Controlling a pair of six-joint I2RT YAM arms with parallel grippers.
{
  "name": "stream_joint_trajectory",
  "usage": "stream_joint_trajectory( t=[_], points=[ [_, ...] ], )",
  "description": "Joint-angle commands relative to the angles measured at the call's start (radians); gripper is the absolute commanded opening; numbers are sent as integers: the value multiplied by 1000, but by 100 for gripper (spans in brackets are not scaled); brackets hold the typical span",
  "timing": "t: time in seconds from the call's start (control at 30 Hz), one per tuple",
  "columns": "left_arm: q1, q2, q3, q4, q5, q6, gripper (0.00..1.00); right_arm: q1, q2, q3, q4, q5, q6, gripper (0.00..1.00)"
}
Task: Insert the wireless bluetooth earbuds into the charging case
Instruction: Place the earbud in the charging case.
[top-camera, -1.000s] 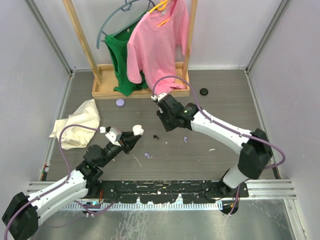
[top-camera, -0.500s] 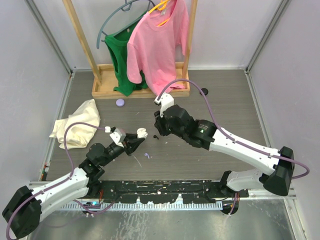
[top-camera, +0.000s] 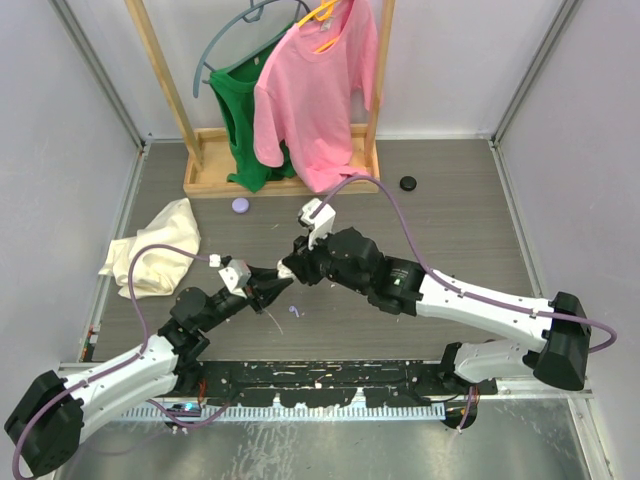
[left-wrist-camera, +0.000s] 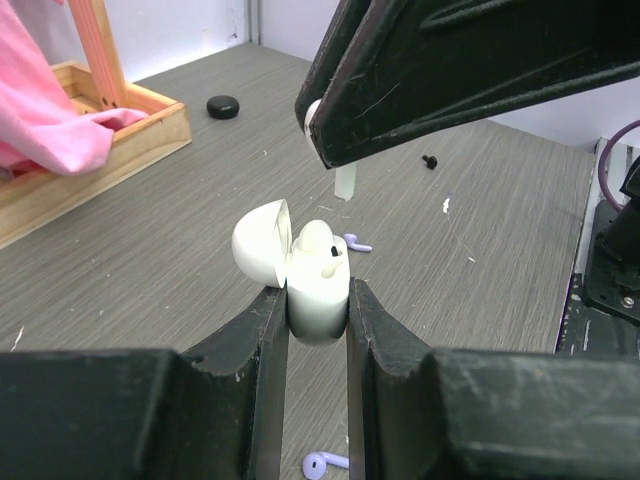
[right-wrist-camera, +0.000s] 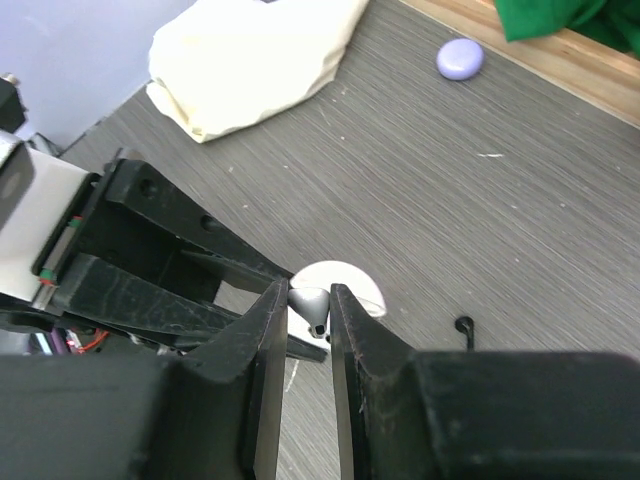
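Note:
My left gripper (left-wrist-camera: 318, 298) is shut on the white charging case (left-wrist-camera: 320, 262), held off the table with its lid open to the left. A pale stem shows in one socket. My right gripper (right-wrist-camera: 310, 297) is shut on a white earbud (right-wrist-camera: 311, 306), whose stem (left-wrist-camera: 345, 183) hangs just above the open case (right-wrist-camera: 350, 280). In the top view the two grippers meet at the table's middle, left (top-camera: 270, 288) and right (top-camera: 293, 268). Lilac earbuds (left-wrist-camera: 355, 243) (left-wrist-camera: 325, 463) and a black earbud (right-wrist-camera: 464, 325) lie on the table.
A lilac case (top-camera: 240, 205) and a black case (top-camera: 407, 183) lie near the wooden rack base (top-camera: 205, 180), which carries green and pink shirts. A cream cloth (top-camera: 150, 250) lies at the left. Another lilac earbud (top-camera: 294, 311) lies below the grippers.
My right arm has swung left and risen with the white earbud until it hangs right over the open case. My left gripper has stayed almost still, holding the case.

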Motion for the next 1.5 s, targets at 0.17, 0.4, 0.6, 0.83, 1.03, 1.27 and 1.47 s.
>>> stream_joint_trajectory(
  t=[0.17, 0.4, 0.6, 0.83, 1.03, 1.27, 1.47],
  points=[
    [1, -5, 13, 108, 33, 20, 0, 23, 8, -41, 182, -55, 21, 20],
    [-1, -7, 13, 105, 29, 18, 0, 23, -9, -91, 183, -24, 39, 20],
    [-1, -8, 13, 105, 32, 18, 0, 23, -16, -122, 198, -6, 41, 20],
    [0, -8, 13, 106, 33, 17, 0, 23, -14, -145, 239, -13, 49, 20],
    [0, -9, 13, 106, 32, 17, 0, 23, -11, -149, 255, -29, 60, 21],
    [-1, -15, 13, 99, 25, 15, 0, 23, -37, -163, 251, -8, 73, 37],
    [0, -10, 14, 99, 30, 15, 0, 23, -60, -140, 214, -2, 64, 48]
  ],
)
